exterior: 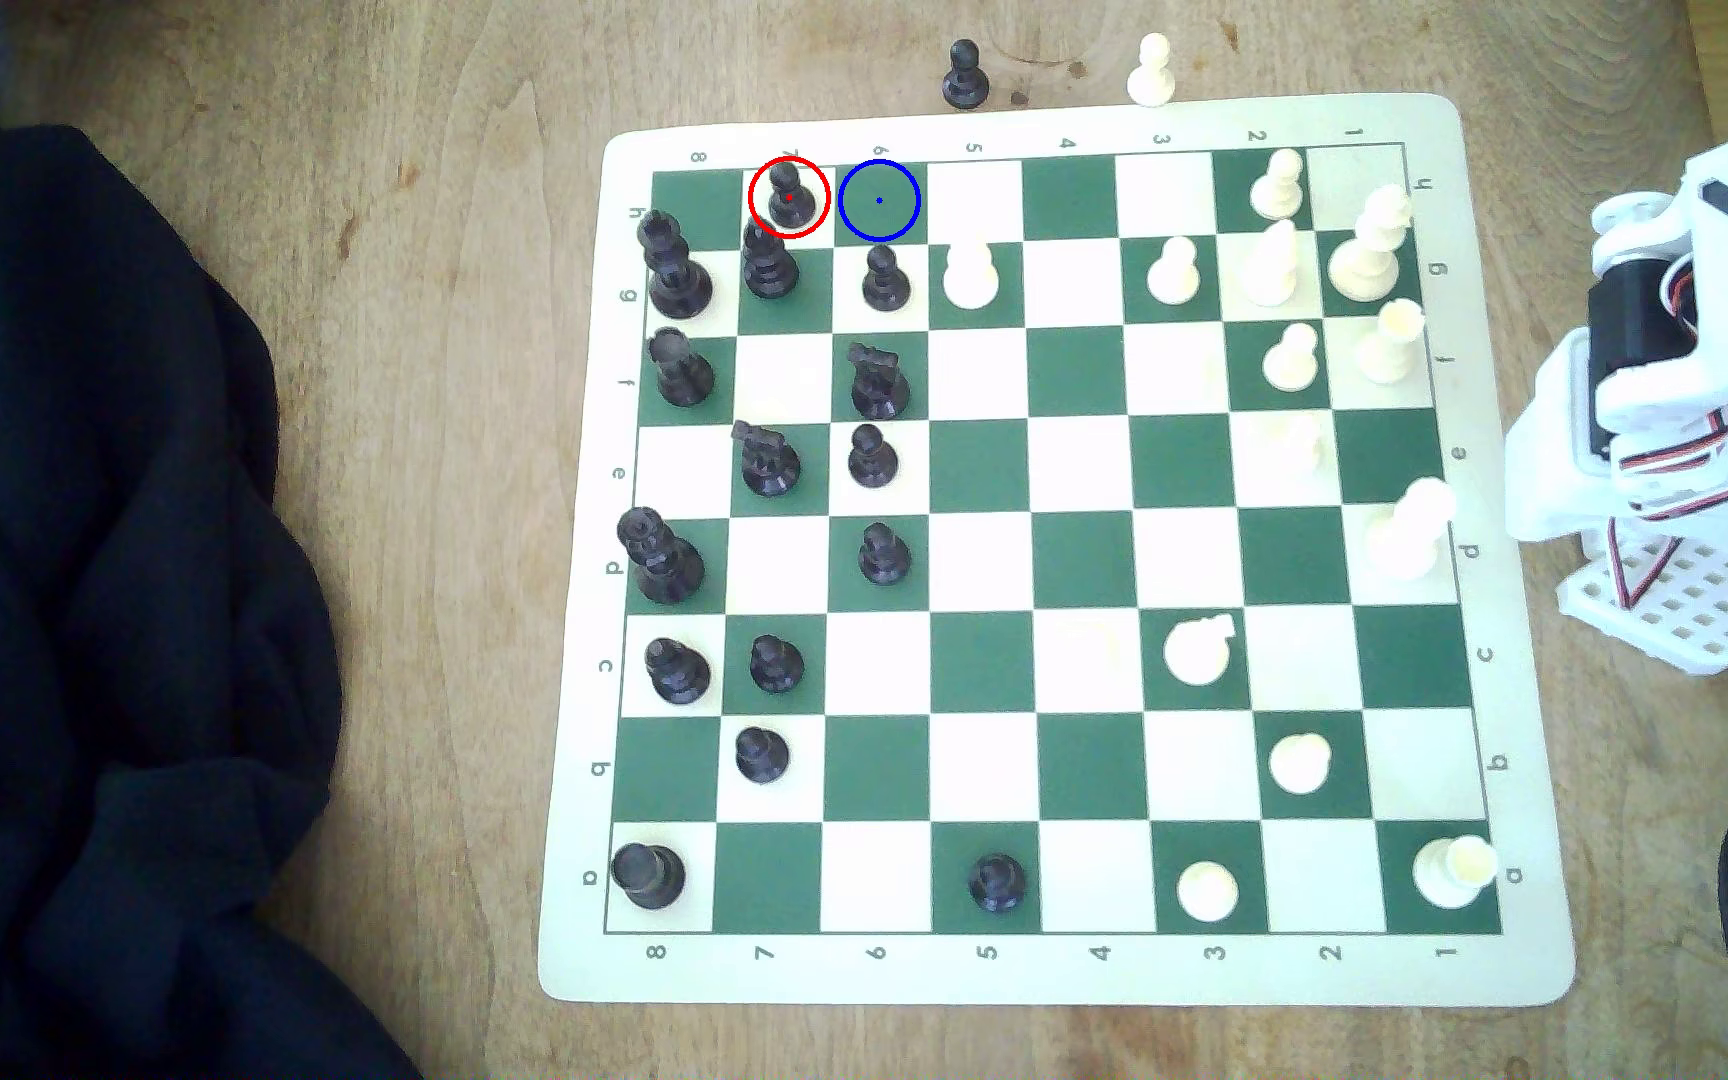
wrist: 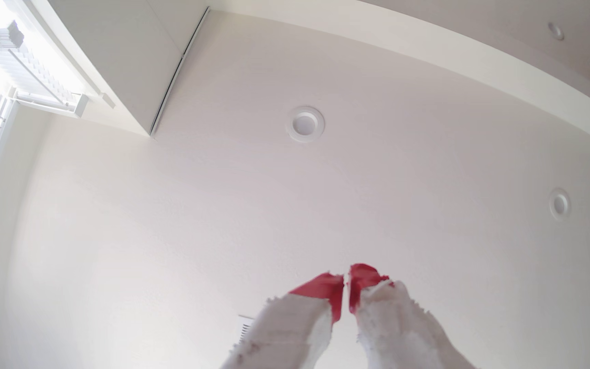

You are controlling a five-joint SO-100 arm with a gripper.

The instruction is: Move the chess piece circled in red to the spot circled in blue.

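Observation:
The chess piece circled in red [exterior: 790,195] is a small black pawn standing upright on a white square in the board's far row, toward the exterior view's left. Right beside it, one square toward the exterior view's right, lies the spot circled in blue [exterior: 879,200], a bare dark green square with a blue dot. My white arm [exterior: 1691,384] is folded up off the board at the exterior view's right edge, far from both. In the wrist view my gripper [wrist: 346,278] points up at the ceiling, its red-tipped fingers [wrist: 325,289] pressed together with nothing between them.
The green and white chessboard [exterior: 1608,935] lies on a wooden table, black pieces toward the exterior view's left, cream ones toward its right. A tall black piece [exterior: 768,265] stands just in front of the circled pawn. Two pawns [exterior: 964,75] stand off the board. Dark cloth [exterior: 91,582] covers the exterior view's left.

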